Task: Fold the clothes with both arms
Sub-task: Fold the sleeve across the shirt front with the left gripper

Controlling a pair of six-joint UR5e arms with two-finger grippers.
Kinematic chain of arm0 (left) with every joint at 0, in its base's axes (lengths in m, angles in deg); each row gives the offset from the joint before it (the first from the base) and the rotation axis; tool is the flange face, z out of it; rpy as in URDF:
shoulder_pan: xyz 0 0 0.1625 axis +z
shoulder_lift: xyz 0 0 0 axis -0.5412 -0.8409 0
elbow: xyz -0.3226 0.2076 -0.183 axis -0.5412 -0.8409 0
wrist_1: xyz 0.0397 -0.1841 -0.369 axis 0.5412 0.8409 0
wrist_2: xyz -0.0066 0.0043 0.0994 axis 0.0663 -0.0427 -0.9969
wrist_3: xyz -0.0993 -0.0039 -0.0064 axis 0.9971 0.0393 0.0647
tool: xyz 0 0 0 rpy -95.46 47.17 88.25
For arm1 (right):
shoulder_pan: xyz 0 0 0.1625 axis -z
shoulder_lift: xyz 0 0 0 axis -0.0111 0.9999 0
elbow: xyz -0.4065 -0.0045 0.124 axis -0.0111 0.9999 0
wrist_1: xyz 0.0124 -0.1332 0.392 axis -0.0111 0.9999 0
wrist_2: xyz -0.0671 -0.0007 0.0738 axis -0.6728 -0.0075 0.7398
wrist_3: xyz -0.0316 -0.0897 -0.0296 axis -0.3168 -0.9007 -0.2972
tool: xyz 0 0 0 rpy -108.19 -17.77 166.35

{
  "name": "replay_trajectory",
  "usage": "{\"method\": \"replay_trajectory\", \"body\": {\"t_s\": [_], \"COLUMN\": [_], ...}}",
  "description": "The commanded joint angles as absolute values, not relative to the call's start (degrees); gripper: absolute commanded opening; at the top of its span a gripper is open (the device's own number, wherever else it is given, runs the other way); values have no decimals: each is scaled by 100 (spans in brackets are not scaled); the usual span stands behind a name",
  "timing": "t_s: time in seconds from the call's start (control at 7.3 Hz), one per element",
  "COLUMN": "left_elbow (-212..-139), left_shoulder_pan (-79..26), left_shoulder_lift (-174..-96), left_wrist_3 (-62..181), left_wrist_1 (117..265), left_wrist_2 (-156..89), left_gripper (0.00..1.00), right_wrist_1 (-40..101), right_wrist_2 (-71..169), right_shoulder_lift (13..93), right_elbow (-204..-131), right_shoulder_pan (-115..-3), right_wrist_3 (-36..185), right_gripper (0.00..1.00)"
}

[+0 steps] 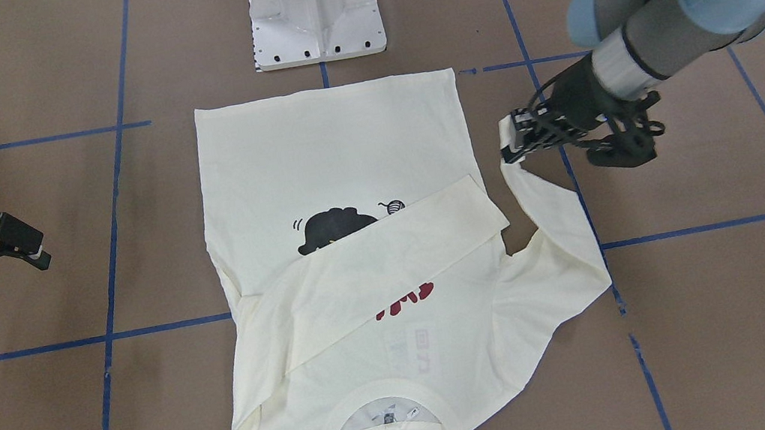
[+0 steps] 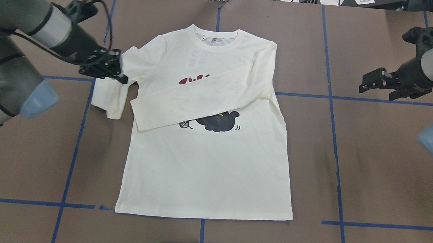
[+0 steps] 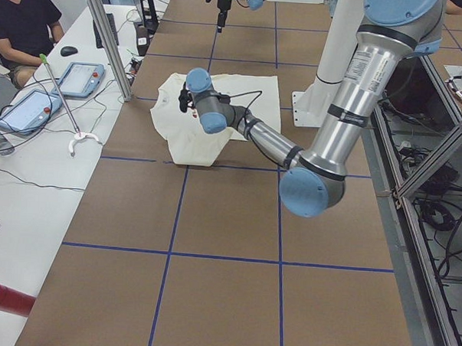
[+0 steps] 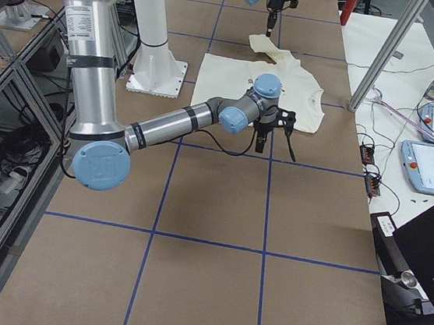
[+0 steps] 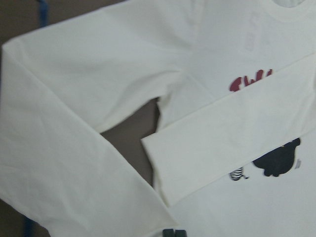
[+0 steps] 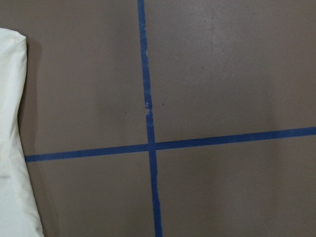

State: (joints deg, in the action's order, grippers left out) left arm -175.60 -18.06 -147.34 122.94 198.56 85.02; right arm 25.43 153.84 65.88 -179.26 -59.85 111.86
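The cream-white shirt (image 2: 205,166) lies flat, print side up, collar away from the robot. One sleeve (image 2: 203,97) lies folded slantwise across the chest, over part of the black cat print (image 2: 220,121) and the red lettering. My left gripper (image 2: 115,68) is shut on the cuff of the other sleeve (image 2: 105,98), which it holds lifted beside the shirt's shoulder; that sleeve loops down to the table. The front view (image 1: 511,139) shows the same grip. My right gripper (image 2: 369,82) is open and empty, above bare table well off the shirt's other side.
The white pedestal base (image 1: 314,13) stands by the shirt's hem. Blue tape lines (image 2: 332,97) cross the brown table. The right wrist view shows only table and the shirt's edge (image 6: 12,123). An operator (image 3: 23,18) sits at a side table with tablets.
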Motion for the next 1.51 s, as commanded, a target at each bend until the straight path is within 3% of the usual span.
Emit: {"method": "replay_trajectory", "body": {"t_s": [0.0, 0.27, 0.55, 0.69, 0.82, 0.96, 1.1, 1.23, 1.37], "left_elbow": [-16583, -16038, -14425, -14139, -13814, -13776, -13802, -14298, -15347], "left_shoulder_pan": [-1199, 246, 525, 674, 754, 754, 728, 606, 527], "left_shoulder_lift": [-16396, -17163, -17962, -18123, -18211, -18256, -18213, -18029, -17462], "left_wrist_3": [13126, 13809, 13839, 13830, 13839, 13848, 13874, 14109, 14077], "left_wrist_1": [19907, 20422, 21371, 21549, 21890, 21954, 21938, 21746, 20987], "left_wrist_2": [7700, 5738, 5191, 4764, 4490, 4479, 4461, 4504, 4514], "left_gripper": [0, 0, 0, 0, 15, 61, 71, 70, 68], "right_wrist_1": [2393, 2401, 2401, 2393, 2393, 2393, 2393, 2384, 2349], "right_wrist_2": [15645, 15910, 15910, 15902, 15910, 15902, 15902, 15884, 15832], "right_shoulder_lift": [7012, 7198, 7241, 7285, 7295, 7277, 7260, 7225, 7224], "right_elbow": [-18026, -18036, -18027, -18027, -18053, -18088, -18097, -18149, -18341], "right_shoulder_pan": [-6246, -6431, -6440, -6432, -6432, -6423, -6423, -6379, -6109], "right_wrist_3": [10938, 10629, 10620, 10611, 10611, 10689, 10708, 10812, 11353], "right_gripper": [100, 100, 100, 100, 100, 100, 100, 100, 100]}}
